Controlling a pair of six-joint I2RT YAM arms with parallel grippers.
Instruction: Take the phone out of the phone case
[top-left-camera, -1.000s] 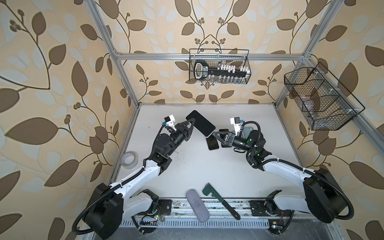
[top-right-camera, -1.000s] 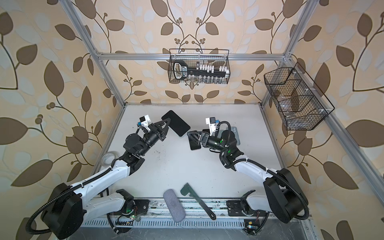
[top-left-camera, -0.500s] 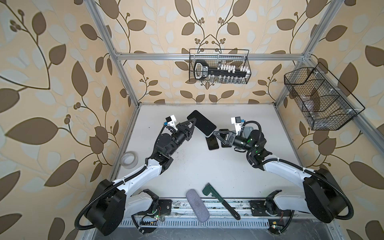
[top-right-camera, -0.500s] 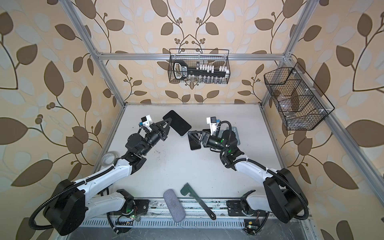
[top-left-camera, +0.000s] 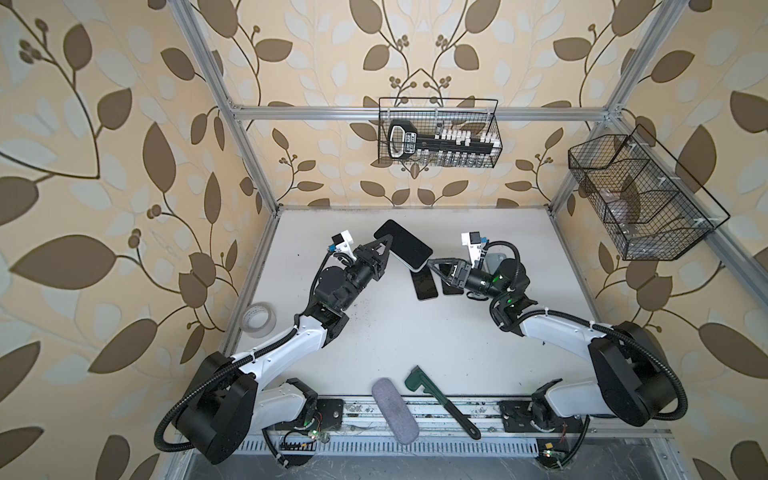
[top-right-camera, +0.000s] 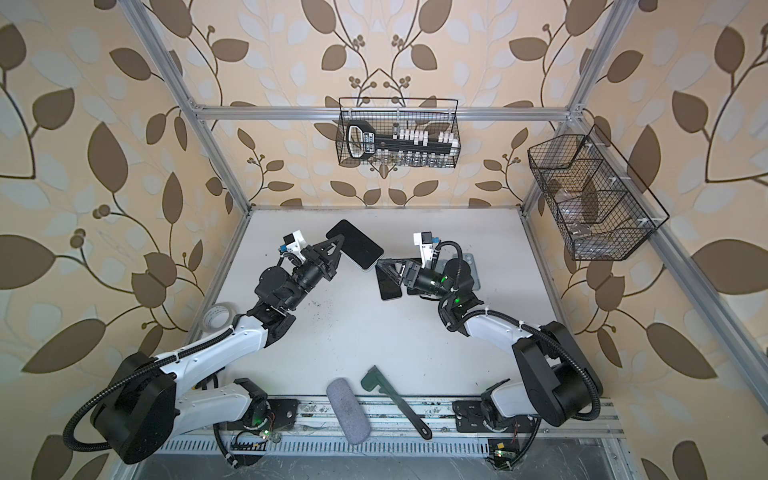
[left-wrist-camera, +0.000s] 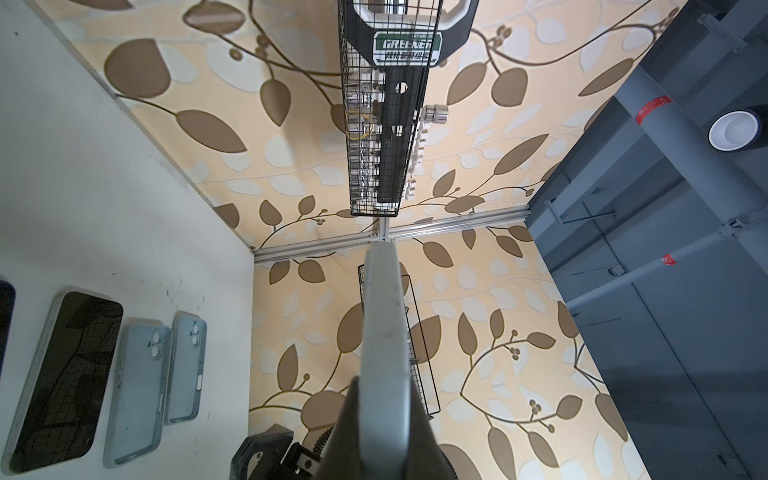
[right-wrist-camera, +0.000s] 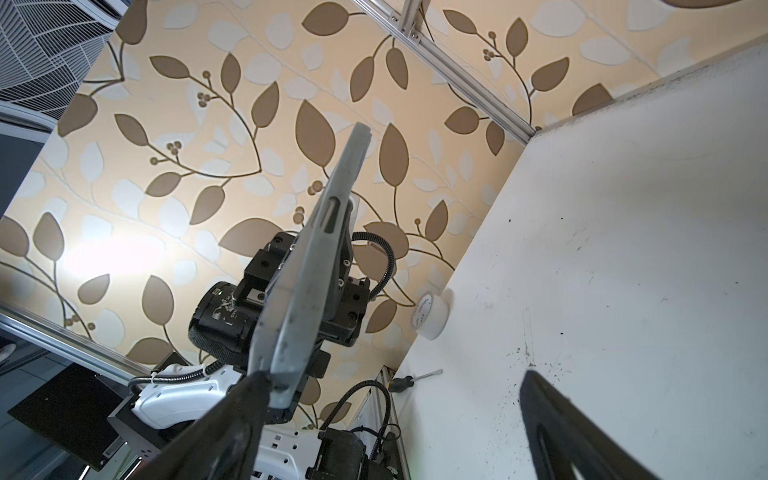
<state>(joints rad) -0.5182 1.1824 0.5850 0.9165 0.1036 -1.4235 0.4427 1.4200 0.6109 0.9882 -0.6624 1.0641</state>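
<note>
Phone (top-left-camera: 402, 244) in case (left-wrist-camera: 382, 332): raised above table (top-left-camera: 415, 332), far centre, pinched by left gripper (top-left-camera: 384, 249). Right gripper (top-left-camera: 434, 272): jaws spread, one finger at phone's right corner.

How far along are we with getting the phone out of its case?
Done: the left gripper is shut on the cased phone, lifted off the table. In hand: the right gripper, open, is at its free corner, one finger seemingly against the edge. Left: the pale case rim still wraps the phone; nothing peeled yet.
</note>
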